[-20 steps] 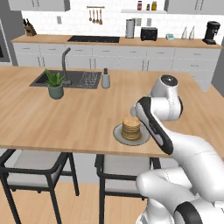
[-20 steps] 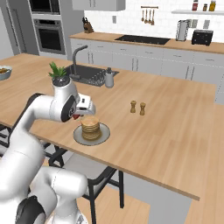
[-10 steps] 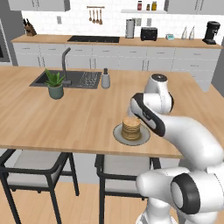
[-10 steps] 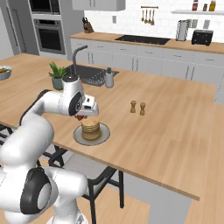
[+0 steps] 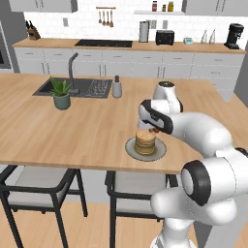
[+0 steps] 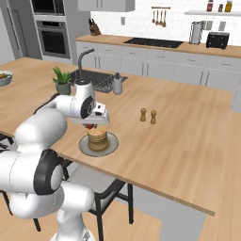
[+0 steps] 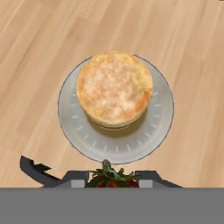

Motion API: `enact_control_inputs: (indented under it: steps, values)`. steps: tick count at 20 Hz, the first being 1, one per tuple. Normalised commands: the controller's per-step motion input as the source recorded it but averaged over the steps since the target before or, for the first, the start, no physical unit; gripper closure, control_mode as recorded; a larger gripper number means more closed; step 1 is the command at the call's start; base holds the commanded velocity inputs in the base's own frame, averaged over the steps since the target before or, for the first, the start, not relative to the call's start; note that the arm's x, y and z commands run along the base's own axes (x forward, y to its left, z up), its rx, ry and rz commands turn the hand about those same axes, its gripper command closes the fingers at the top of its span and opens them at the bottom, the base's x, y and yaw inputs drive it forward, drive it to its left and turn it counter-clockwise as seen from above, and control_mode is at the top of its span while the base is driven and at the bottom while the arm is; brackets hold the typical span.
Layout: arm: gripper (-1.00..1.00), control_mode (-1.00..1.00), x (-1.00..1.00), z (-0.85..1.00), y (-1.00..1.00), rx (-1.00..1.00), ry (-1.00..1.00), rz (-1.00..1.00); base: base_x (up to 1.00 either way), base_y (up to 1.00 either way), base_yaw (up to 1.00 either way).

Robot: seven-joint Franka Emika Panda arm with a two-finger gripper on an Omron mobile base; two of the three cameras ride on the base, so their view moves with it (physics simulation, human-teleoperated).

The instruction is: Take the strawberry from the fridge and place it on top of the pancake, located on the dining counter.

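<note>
1. Above the dining counter (image 5: 58,131), the gripper (image 6: 92,125) hangs just over the near-left side of the pancake (image 6: 97,136), its fingers closed on the strawberry (image 7: 109,178).
2. From the hand view, the strawberry's green leaves poke up between the fingertips (image 7: 78,178) at the bottom edge, while the pancake's golden top lies ahead of them, toward the top of that view; the berry sits over the plate (image 7: 157,127) rim, not yet over the stack's middle.
3. My read: the coming move is a short slide forward along that line until the berry is centred, then a small descent and release.
4. The stack is round, so no long axis matters; any approach angle serves.
5. Room is generous: bare wood surrounds the plate, the two shakers (image 6: 148,116) stand well apart to the right, and the potted plant (image 5: 61,93) and sink (image 5: 72,87) lie far off to the left.
6. The counter's near edge lies close to the plate, so a dropped berry rolling that way could fall.
</note>
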Motion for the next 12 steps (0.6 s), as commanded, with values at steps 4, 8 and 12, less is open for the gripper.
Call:
enact_control_inputs:
  steps: [4,8,12]
  values:
    - [1.00,-1.00,0.18,-0.34,0.06,-0.02,0.00,0.00,0.00,0.00,0.00]
    - [1.00,-1.00,0.10,-0.19,0.13,-0.02,0.00,0.00,0.00,0.00,0.00]
    - [1.00,-1.00,0.18,-0.11,0.13,-0.03,0.00,0.00,0.00,0.00,0.00]
